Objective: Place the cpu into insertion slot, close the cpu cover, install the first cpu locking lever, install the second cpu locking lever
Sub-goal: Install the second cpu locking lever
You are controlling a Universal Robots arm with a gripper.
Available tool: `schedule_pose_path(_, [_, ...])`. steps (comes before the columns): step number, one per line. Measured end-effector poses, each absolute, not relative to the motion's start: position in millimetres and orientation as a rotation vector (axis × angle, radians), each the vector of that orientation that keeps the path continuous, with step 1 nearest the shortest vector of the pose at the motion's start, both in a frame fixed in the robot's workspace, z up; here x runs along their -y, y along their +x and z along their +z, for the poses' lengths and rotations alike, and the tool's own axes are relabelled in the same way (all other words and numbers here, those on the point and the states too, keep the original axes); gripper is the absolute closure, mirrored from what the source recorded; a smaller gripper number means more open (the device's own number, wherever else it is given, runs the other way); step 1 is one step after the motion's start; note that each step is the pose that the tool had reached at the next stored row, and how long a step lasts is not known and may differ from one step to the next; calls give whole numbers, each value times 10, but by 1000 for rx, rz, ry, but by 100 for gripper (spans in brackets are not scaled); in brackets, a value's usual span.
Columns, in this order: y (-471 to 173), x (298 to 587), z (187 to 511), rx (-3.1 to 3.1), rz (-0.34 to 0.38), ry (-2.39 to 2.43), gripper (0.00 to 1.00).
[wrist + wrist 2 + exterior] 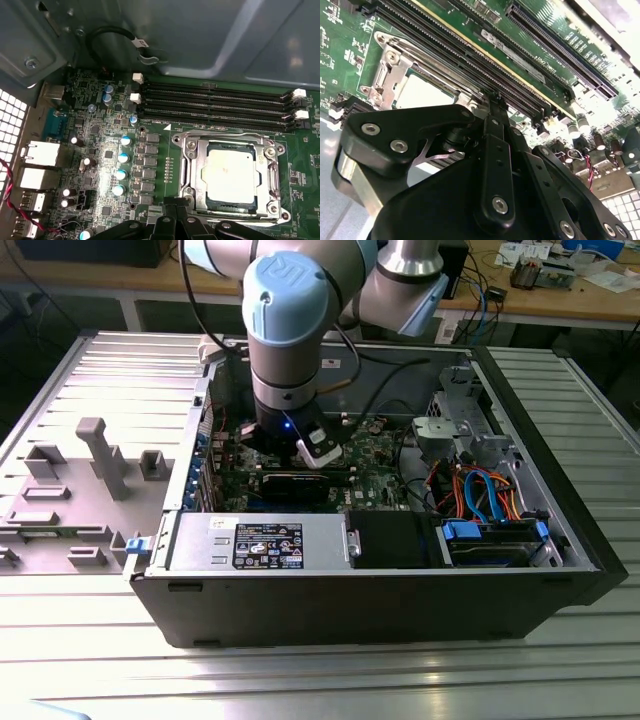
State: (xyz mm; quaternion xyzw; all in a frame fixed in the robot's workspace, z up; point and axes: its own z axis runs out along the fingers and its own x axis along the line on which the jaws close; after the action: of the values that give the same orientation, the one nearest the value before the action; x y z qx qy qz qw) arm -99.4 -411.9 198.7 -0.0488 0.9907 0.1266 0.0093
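Chip (231, 175) seated in socket (197, 197), cover (272, 165) down around it, claw (496, 100) pinched together, empty, just beside.

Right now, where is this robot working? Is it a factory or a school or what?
It looks like a workshop or lab for fixing computers. An opened computer case lies on a ribbed metal table, and a wooden bench behind holds small parts. The robot arm reaches down over the green circuit board.
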Motion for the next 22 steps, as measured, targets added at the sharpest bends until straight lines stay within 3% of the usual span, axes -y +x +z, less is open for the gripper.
schedule_pose_path(15, [-1001, 4110, 1993, -3087, 384, -154, 89])
schedule_pose_path(22, [-1002, 4109, 2177, -3087, 385, -154, 89])
